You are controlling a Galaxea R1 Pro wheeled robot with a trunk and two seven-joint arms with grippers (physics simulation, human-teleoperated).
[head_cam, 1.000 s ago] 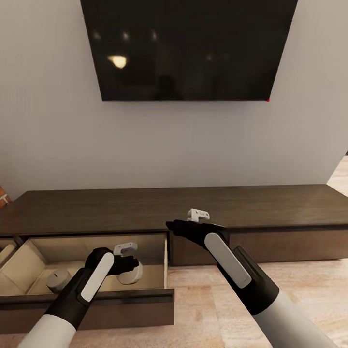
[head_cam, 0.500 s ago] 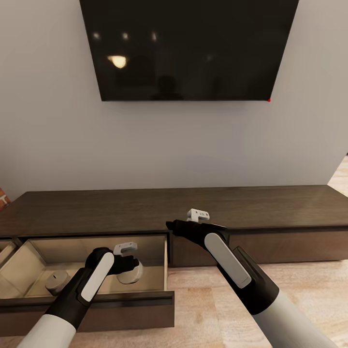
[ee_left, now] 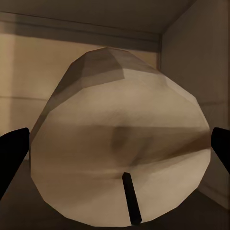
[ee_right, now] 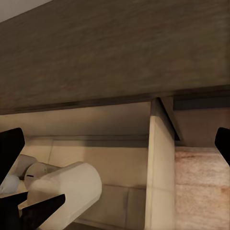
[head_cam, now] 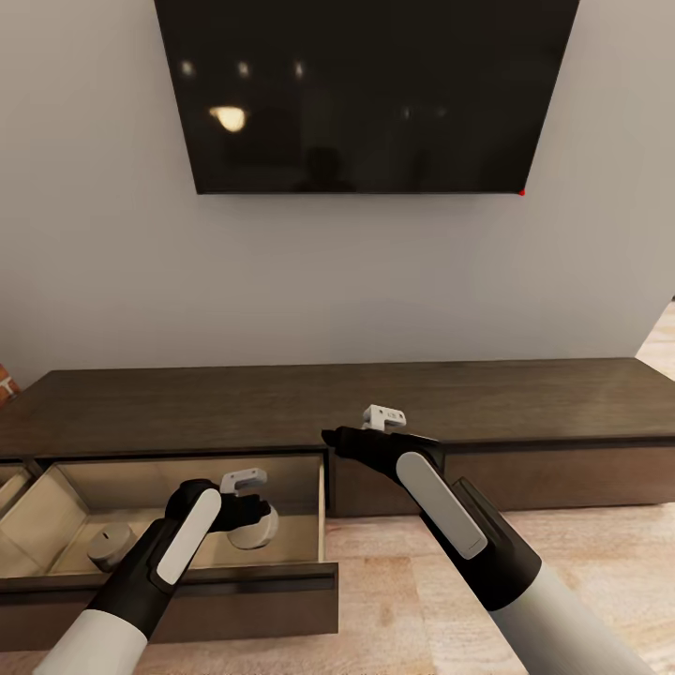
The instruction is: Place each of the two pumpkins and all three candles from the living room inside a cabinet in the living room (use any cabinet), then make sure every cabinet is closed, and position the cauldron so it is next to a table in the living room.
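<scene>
Left gripper (head_cam: 255,521), jaws spread wide, holds a candle (head_cam: 253,532) tipped on its side, wick end toward the wrist, inside the cabinet's (head_cam: 525,394) open drawer (head_cam: 319,525). Another candle (head_cam: 111,542) stands upright nearby. Right gripper (head_cam: 330,438) hovers open above.

two candles are showing in the open drawer: one (head_cam: 255,532) at the left gripper, one (head_cam: 111,544) standing further left. one tv console (head_cam: 375,398) and one television (head_cam: 366,94) are showing.

No readable text, label, brand, number or sign anywhere.
</scene>
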